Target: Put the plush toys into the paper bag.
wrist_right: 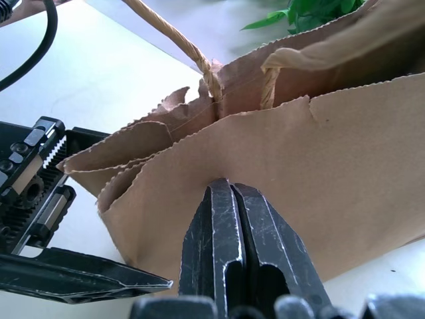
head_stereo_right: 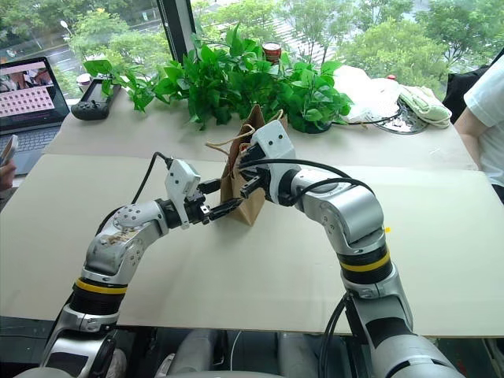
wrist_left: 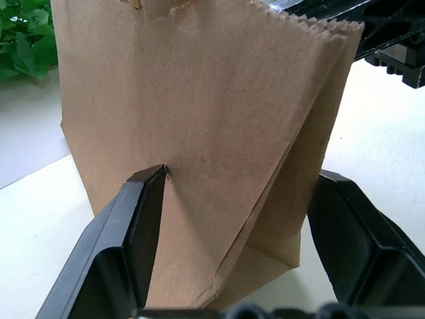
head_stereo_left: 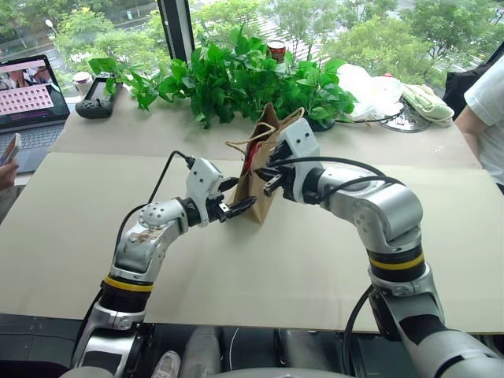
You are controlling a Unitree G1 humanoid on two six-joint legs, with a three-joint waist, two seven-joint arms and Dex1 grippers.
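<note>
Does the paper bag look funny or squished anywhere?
Yes. The paper bag stands on the table pressed nearly flat, its top edge wavy and folded in. Something red shows at its mouth.
</note>
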